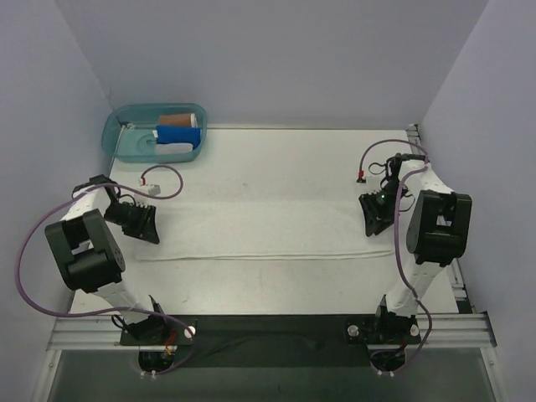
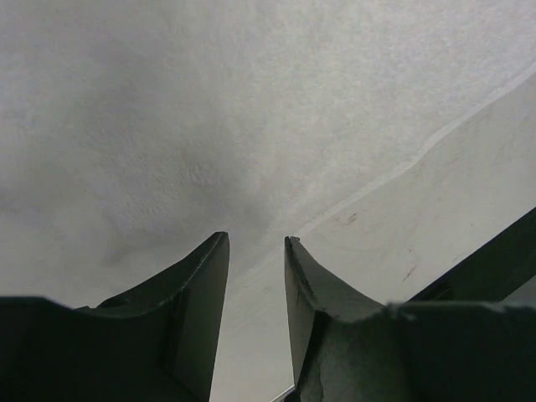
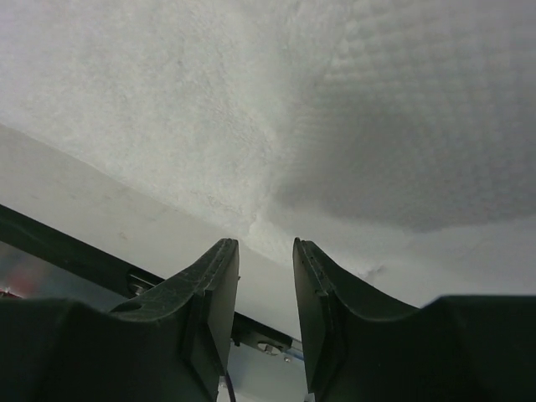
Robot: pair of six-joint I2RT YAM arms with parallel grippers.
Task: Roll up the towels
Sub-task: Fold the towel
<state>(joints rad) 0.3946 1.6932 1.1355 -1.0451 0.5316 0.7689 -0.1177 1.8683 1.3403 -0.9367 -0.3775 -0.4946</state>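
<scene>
A white towel (image 1: pixel 260 228) lies flat across the middle of the table as a long folded strip. My left gripper (image 1: pixel 147 228) is low at the towel's left end, jaws open with nothing between them; the left wrist view shows the towel (image 2: pixel 167 126) just ahead of the fingertips (image 2: pixel 219 251). My right gripper (image 1: pixel 374 223) is low at the towel's right end, jaws open and empty; the right wrist view shows the towel's edge (image 3: pixel 251 126) just ahead of its fingertips (image 3: pixel 228 255).
A teal bin (image 1: pixel 117 141) at the back left holds a blue towel (image 1: pixel 177 135), a brown towel (image 1: pixel 178 120) and a white rolled item. Purple cables loop near both arms. Grey walls stand on three sides.
</scene>
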